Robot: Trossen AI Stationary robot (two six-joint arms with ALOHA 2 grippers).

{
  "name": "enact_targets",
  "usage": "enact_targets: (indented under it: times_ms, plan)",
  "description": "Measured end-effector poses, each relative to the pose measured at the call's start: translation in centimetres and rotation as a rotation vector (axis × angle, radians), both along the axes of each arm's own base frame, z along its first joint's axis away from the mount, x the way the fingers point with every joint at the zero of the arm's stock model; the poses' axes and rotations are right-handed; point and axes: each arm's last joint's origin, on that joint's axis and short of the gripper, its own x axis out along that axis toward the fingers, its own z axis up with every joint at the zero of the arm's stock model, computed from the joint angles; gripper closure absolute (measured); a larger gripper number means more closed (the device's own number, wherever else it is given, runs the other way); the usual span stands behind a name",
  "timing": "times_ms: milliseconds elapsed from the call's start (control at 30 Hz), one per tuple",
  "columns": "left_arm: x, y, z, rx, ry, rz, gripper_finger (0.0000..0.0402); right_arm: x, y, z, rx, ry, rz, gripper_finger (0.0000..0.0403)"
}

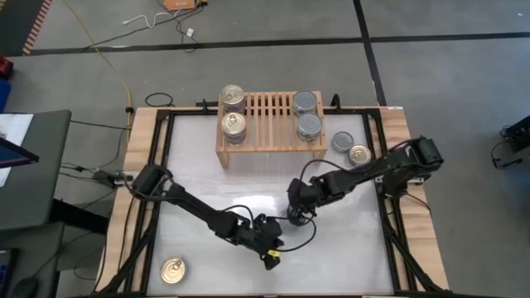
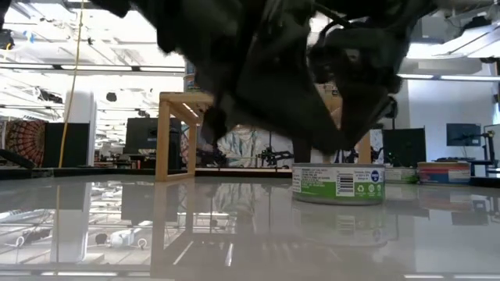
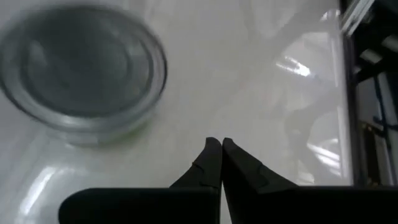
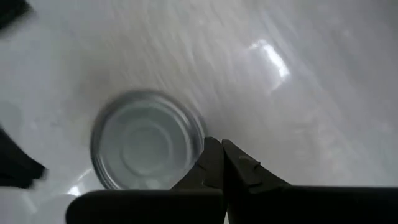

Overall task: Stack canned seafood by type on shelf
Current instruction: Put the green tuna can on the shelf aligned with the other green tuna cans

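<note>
Silver-topped tin at centre: a flat can with a plain grey lid and green label stands upright on the white table, in the open middle area in front of the shelf, partly hidden under the two grippers in the overhead view.
Shelf: the light-wood slatted rack sits at the far edge; two gold pull-ring tins stand on its left end, two silver-topped tins on its right end, the middle slats bare.
Loose tins: one silver and one gold lie just right of the shelf; another gold tin sits alone at the near left corner.
Left gripper: low over the table beside the centre tin, fingers pressed together on nothing; the tin lies off to one side of the tips.
Right gripper: low next to the same tin, fingers clenched and empty, tips by its rim.
Risk, grip: with both pairs of fingers closed, neither can take the tin; they would need to spread first.
Risk, nudge: closed tips this close could push the tin across the slick surface.
Risk, arms: both wrists crowd one spot, so a careless move could knock them together.
</note>
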Motion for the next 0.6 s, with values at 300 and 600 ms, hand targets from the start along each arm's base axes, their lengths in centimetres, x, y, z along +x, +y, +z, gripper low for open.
enact_targets:
  times_ms: [300,600]
  plan:
    - [0.7,0.6,-0.3,0.047,-0.030,-0.049,0.0401,0.8,-1.0,-1.6,0.109,-0.020,0.036,0.0385]
    - [0.4,2.6,-1.5,0.138,0.119,-0.018,0.0401,0.5,-0.4,-2.2,0.197,-0.013,0.052,0.0385]
